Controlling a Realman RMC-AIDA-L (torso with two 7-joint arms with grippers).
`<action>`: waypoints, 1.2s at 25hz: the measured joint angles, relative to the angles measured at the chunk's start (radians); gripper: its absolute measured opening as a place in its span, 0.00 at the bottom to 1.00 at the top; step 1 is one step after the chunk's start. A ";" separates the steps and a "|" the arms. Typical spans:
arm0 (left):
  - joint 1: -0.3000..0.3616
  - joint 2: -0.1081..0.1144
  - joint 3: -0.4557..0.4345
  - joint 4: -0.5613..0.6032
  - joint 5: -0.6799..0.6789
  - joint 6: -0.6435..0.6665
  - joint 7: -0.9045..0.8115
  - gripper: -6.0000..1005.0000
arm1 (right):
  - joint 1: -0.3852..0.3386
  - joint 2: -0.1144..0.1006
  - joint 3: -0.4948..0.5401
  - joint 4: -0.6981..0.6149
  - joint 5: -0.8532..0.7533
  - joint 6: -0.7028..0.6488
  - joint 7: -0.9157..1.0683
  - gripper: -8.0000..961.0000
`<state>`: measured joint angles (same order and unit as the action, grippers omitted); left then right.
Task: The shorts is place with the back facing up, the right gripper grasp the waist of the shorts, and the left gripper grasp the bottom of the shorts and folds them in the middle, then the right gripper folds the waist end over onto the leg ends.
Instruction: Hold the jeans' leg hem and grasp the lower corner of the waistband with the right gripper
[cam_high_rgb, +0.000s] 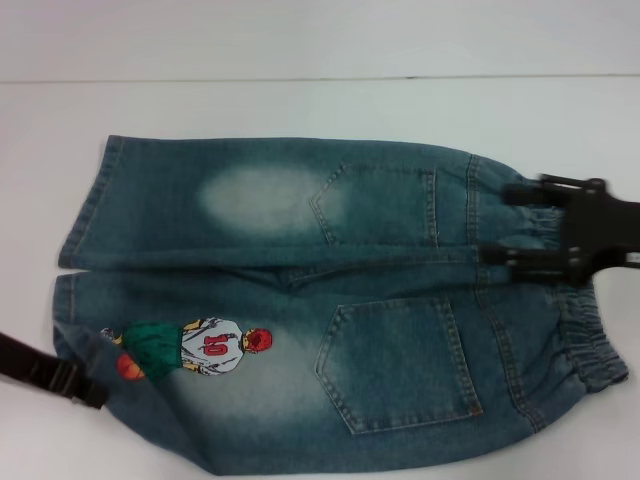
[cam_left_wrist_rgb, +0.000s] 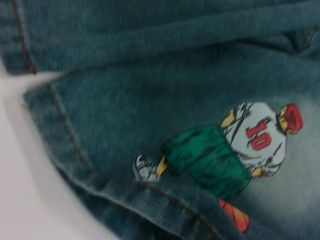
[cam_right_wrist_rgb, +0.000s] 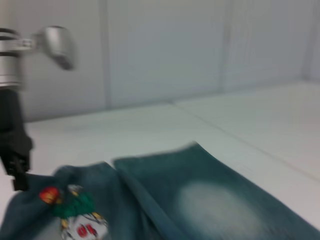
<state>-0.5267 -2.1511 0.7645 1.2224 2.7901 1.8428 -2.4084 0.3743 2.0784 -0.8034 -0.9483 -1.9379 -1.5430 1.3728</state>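
Note:
The blue denim shorts (cam_high_rgb: 330, 300) lie flat on the white table, back pockets up, waist to the right and leg ends to the left. A printed player figure (cam_high_rgb: 195, 347) marks the near leg; it also fills the left wrist view, figure (cam_left_wrist_rgb: 235, 150). My right gripper (cam_high_rgb: 510, 227) is open over the elastic waistband (cam_high_rgb: 590, 340), one finger on each side of the far half's waist. My left gripper (cam_high_rgb: 62, 378) sits at the near leg's hem (cam_high_rgb: 65, 320), and its black body (cam_right_wrist_rgb: 15, 150) shows in the right wrist view touching that hem.
The white table (cam_high_rgb: 300, 100) runs beyond the shorts to a pale wall (cam_right_wrist_rgb: 165, 50) at the back. The shorts' near edge lies close to the table's front edge.

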 joint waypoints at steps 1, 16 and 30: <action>-0.001 -0.002 -0.003 0.001 -0.011 -0.009 0.005 0.08 | -0.012 -0.001 0.003 -0.052 -0.033 -0.008 0.066 0.89; 0.033 -0.012 0.012 0.002 -0.050 -0.043 0.058 0.08 | 0.172 -0.026 0.099 -0.361 -0.806 -0.438 0.518 0.90; 0.037 -0.017 0.024 0.005 -0.051 -0.040 0.062 0.08 | 0.167 0.005 -0.030 -0.284 -0.886 -0.364 0.568 0.90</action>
<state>-0.4893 -2.1684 0.7885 1.2273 2.7396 1.8024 -2.3462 0.5409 2.0836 -0.8330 -1.2323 -2.8236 -1.9074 1.9405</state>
